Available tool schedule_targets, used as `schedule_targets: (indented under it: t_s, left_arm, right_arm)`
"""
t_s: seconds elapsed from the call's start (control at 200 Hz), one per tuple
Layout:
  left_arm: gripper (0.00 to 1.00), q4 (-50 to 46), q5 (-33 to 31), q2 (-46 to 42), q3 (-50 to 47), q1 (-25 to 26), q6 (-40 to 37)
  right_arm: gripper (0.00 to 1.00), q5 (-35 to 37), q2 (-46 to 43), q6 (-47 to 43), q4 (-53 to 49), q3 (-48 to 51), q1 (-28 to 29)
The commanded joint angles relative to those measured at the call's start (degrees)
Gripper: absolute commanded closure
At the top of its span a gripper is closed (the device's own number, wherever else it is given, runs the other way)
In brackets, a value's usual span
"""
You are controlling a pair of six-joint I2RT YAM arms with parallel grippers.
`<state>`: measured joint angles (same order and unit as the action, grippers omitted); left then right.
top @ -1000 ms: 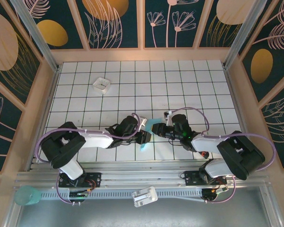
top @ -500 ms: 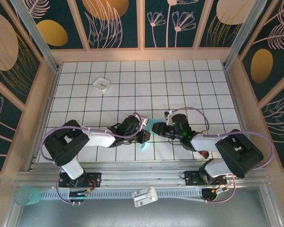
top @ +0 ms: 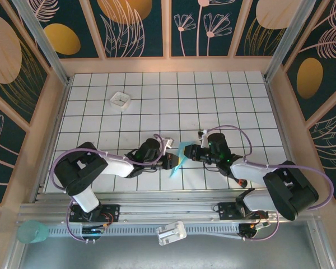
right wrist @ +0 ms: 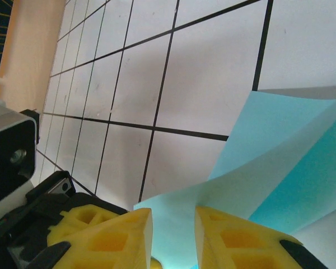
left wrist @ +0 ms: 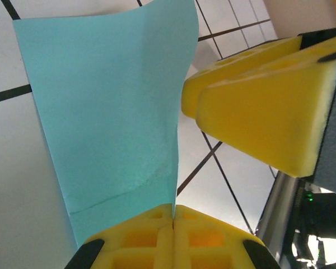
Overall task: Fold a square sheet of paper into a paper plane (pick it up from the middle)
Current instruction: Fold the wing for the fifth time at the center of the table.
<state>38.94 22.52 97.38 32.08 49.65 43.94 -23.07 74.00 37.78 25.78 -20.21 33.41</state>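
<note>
The paper (left wrist: 112, 112) stands up off the table (top: 224, 95) between my two arms, near the near edge and about midway across. It is a turquoise piece, bent rather than flat. One narrow end of it runs straight down into my left gripper (left wrist: 173, 212). From there it widens and leans away over the white grid, with a faint crease line across it just above my pads. Another part of the same paper curves up in front of my right gripper (right wrist: 173, 212) and dips into the space between its yellow fingers (right wrist: 109, 235), with a darker turquoise layer showing to the right. Seen from above, the two grippers face each other across the paper, close together. In my left wrist view the right one's fingers (left wrist: 257, 106) loom just beside the paper's right edge, but I cannot tell whether they touch it. A small white tray (top: 120, 100) sits well apart, toward the far left of the table. A small red thing (top: 242, 182) peeks out beside my right arm, too hidden to identify. Nothing lies between my grippers but the paper itself. My left jaws are pressed together, clamped on the paper's narrow end. My right jaws stand slightly apart around the paper, not pinching it.
</note>
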Motion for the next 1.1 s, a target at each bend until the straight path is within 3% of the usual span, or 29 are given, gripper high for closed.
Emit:
schedule_targets:
  t_s: [0.0, 0.375, 0.806, 1.096]
  left_arm:
    - [1.00, 8.7, 4.8, 2.7, -1.6, -1.1, 5.0]
    - [1.00, 18.4, 12.2, 9.3, -3.4, -3.6, 13.8]
    - [1.00, 22.7, 14.0, 12.7, -4.0, -5.1, 19.1]
    - [1.00, 22.5, 14.0, 13.2, -3.9, -5.6, 20.3]
  right_arm:
    - [0.73, -0.9, 1.1, -2.1, -0.7, -1.4, -0.3]
    - [0.75, -0.9, 6.4, -3.1, -1.7, -3.8, -0.3]
    - [0.77, -1.9, 10.1, -4.2, -1.7, -5.5, 1.0]
    - [0.80, 1.2, 13.3, -4.9, -4.7, -6.6, 0.9]
